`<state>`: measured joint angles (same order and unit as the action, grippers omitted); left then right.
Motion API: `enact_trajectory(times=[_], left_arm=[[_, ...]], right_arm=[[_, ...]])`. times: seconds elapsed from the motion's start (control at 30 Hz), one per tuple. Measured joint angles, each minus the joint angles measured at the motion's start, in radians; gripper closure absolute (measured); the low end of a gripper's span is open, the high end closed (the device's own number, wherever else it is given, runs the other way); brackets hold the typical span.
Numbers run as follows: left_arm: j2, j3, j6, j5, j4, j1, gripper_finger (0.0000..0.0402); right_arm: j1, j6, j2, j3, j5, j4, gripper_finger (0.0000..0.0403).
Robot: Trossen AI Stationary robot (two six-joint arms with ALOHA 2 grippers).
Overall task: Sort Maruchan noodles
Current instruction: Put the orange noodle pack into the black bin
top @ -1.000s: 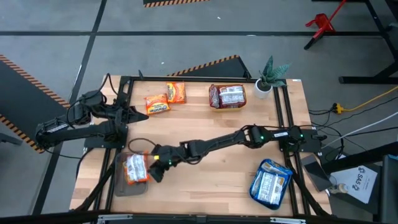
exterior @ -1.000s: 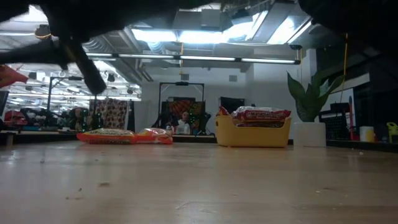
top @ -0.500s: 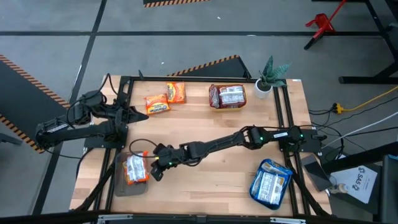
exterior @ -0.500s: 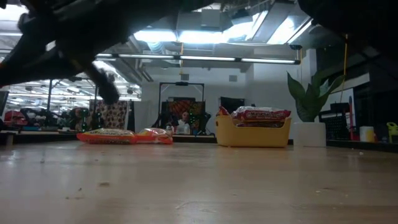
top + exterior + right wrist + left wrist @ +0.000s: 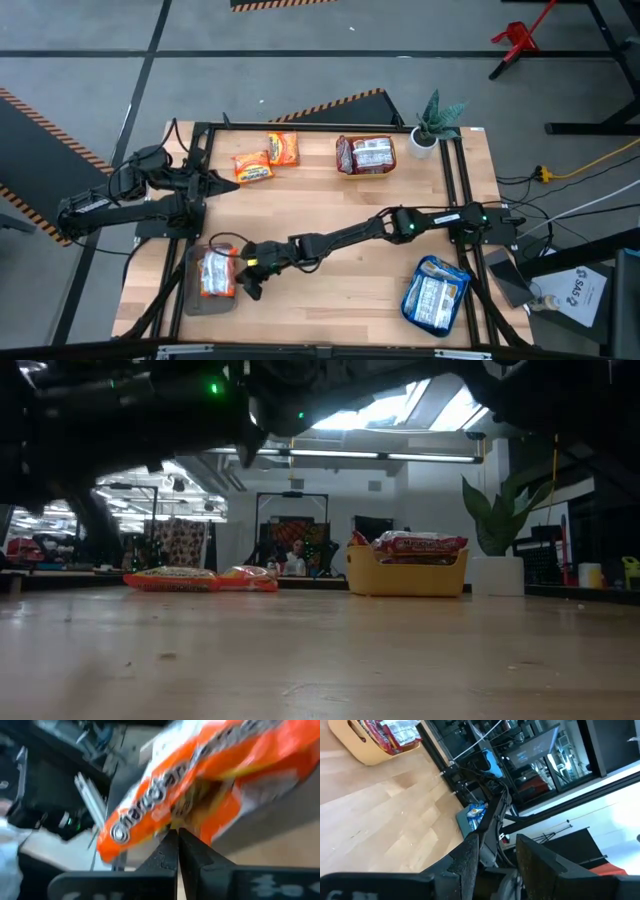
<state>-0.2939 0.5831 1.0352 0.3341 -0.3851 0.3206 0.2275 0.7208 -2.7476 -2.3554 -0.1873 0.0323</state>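
Observation:
An orange noodle packet [image 5: 215,272] lies flat in a grey tray [image 5: 208,303] at the table's near left. My right gripper [image 5: 244,284], reaching across from the right, is shut, its tips low at the packet's right edge [image 5: 165,822]. Two more orange packets [image 5: 252,167] [image 5: 283,148] lie on the far left of the table. Red-and-white packets sit in the yellow bowl [image 5: 365,156]. Blue-and-white packets fill the tray [image 5: 435,293] at the near right. My left gripper [image 5: 235,183] hovers open and holding nothing over the table's left edge. My right gripper's shut fingertips [image 5: 172,842] stand right at the edge of the orange packet in the grey tray, coming slanting down from the table's right side. I cannot tell whether they touch it.
A small potted plant [image 5: 435,125] stands at the far right corner. Bare wood [image 5: 330,200] stretches across the middle of the table, between the bowl and the right arm. Black frame rails [image 5: 455,180] run along the table's sides.
My right gripper has sunk toward the table and shifted slightly toward the table's near edge, ending low beside the orange packet. The packet has stayed in the tray. My left arm has kept still.

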Motion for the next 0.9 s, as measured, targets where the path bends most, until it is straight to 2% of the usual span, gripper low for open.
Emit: enact_trajectory(times=[0.17,0.27,0.37,0.5,0.77,0.9], left_arm=[[0.000,0.000,0.007,0.008,0.001,0.000,0.0273],[0.000,0.000,0.008,0.025,0.001,0.000,0.0273],[0.000,0.000,0.008,0.025,0.001,0.000,0.0273],[0.000,0.000,0.008,0.019,0.002,0.000,0.0273],[0.000,0.000,0.006,-0.010,-0.004,0.000,0.0273],[0.000,0.000,0.008,-0.029,-0.033,0.000,0.0273]], right_arm=[[-0.004,-0.006,0.008,0.001,0.009,-0.062,0.0402],[0.001,-0.031,0.050,0.001,0.075,-0.091,0.0402],[0.002,-0.046,0.110,-0.004,0.151,-0.201,0.0402],[0.000,-0.049,0.099,0.001,0.203,-0.277,0.0402],[-0.006,-0.044,0.037,-0.001,0.203,-0.085,0.0402],[-0.005,-0.045,0.023,0.003,0.194,-0.082,0.0402]])
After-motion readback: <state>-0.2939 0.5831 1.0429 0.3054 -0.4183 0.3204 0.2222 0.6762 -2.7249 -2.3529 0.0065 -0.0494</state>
